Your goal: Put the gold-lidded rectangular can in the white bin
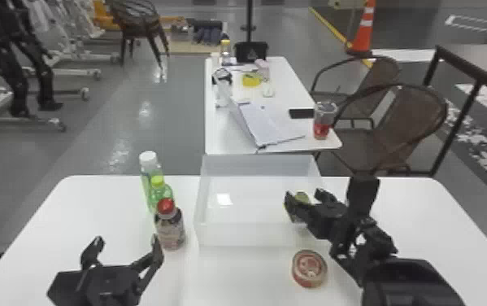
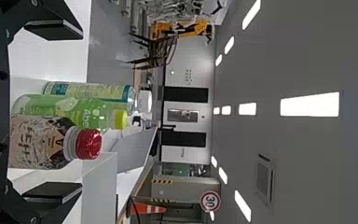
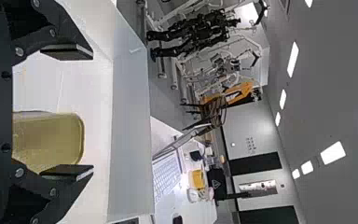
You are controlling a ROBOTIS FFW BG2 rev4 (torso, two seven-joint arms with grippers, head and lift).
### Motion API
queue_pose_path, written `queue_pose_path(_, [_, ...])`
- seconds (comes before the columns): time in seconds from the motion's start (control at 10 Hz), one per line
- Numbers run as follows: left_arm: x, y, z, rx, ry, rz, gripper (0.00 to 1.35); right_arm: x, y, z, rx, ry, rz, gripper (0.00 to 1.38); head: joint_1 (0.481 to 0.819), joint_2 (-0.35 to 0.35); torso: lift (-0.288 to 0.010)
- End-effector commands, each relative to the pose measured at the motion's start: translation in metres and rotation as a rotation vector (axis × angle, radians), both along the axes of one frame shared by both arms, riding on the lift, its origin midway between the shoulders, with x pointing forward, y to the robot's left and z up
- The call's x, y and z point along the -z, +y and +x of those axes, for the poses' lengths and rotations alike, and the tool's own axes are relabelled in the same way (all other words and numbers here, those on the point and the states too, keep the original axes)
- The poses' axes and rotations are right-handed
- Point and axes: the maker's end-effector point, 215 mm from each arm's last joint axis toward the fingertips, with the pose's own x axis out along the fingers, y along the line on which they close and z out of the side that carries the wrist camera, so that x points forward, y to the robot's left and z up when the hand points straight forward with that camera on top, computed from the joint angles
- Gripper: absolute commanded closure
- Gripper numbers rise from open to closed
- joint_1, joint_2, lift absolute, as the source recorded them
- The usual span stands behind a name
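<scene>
My right gripper (image 1: 306, 199) stands open at the right part of the white bin (image 1: 207, 235). Between its fingers the gold-lidded can (image 1: 302, 197) shows, apparently inside the bin. The right wrist view has the gold face of the can (image 3: 51, 140) close by, nearer one finger than the other, with a gap to the other finger of my right gripper (image 3: 67, 112). The can's lower part is hidden, and whether it stands fully upright I cannot tell. Near the table's left front, my left gripper (image 1: 127, 242) is open and holds nothing; in its wrist view, bottles show beyond the left gripper (image 2: 58, 111).
A red-capped bottle (image 1: 170, 230), a yellow-capped green bottle (image 1: 160, 197) and a white-capped bottle (image 1: 148, 167) stand left of the bin. A round red tin (image 1: 309, 268) lies before its front wall. Behind, a second table (image 1: 230, 140) carries a laptop and a cup.
</scene>
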Motion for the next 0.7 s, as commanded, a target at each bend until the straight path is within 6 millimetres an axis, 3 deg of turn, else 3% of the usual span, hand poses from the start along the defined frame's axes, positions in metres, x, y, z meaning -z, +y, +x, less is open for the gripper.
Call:
queue_pose_path(0.0, [0.000,0.000,0.000,0.000,0.000,0.000,0.15,-0.002,-0.002,0.001,0.002,-0.008,0.002,0.10,0.549,0.000,-0.100])
queue_pose_path(0.3, [0.000,-0.001,0.000,0.001,0.000,-0.002,0.15,-0.015,-0.001,-0.003,-0.001,-0.035,0.036,0.15,0.549,0.000,-0.100])
queue_pose_path(0.6, [-0.005,-0.005,0.001,0.002,-0.011,0.007,0.15,-0.059,-0.025,-0.024,0.041,-0.157,0.015,0.15,0.549,0.000,-0.100])
